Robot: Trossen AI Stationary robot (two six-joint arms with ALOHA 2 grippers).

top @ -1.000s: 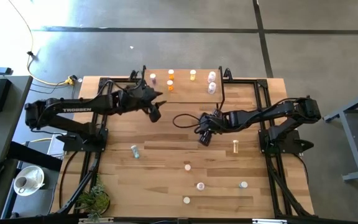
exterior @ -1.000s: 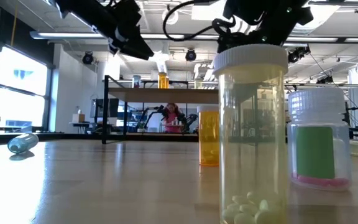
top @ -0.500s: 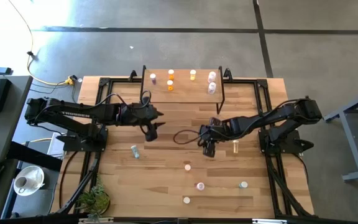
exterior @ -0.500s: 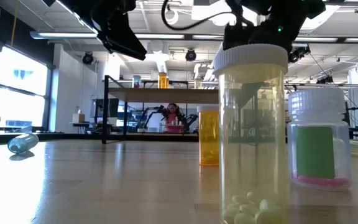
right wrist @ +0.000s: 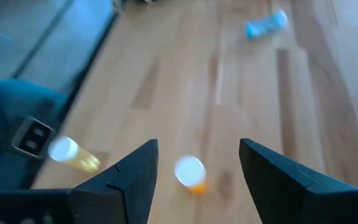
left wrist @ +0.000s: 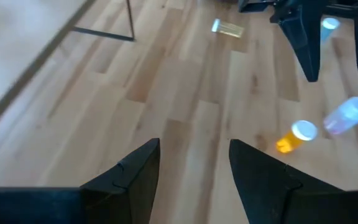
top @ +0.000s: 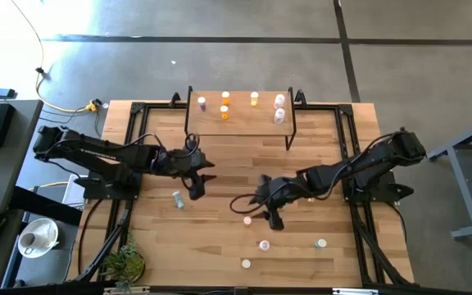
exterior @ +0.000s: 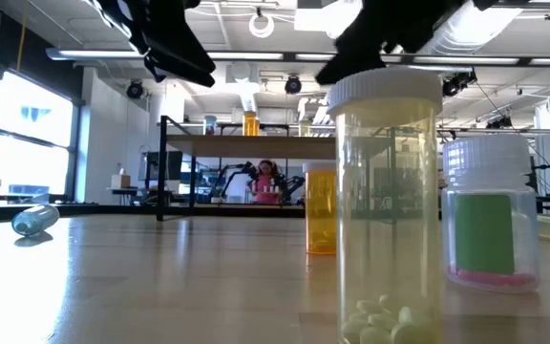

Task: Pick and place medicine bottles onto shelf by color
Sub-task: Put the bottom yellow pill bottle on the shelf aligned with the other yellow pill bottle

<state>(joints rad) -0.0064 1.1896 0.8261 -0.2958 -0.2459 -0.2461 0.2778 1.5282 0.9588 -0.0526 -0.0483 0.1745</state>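
Observation:
The shelf (top: 240,115) stands at the table's far middle with several bottles on its top, orange (top: 224,113), yellow (top: 254,98) and pinkish-white (top: 279,116). An orange bottle (top: 247,220) stands upright on the table. My right gripper (top: 270,218) is open just right of it; in the right wrist view the bottle (right wrist: 190,172) shows ahead, between the open fingers, untouched. My left gripper (top: 197,187) is open and empty above the table, just right of a pale blue bottle (top: 178,198) that lies on its side.
Three more bottles stand near the front edge: (top: 264,244), (top: 321,242), (top: 246,263). A yellowish bottle (left wrist: 229,28) lies on its side under my right arm. In the low view a clear yellow bottle (exterior: 385,210) and a pinkish one (exterior: 490,225) stand close to the camera.
My left gripper has gone from beside the shelf toward the table's near edge, ending next to the lying pale blue bottle. My right gripper has gone toward the near edge, ending at the standing orange bottle. No bottle has moved.

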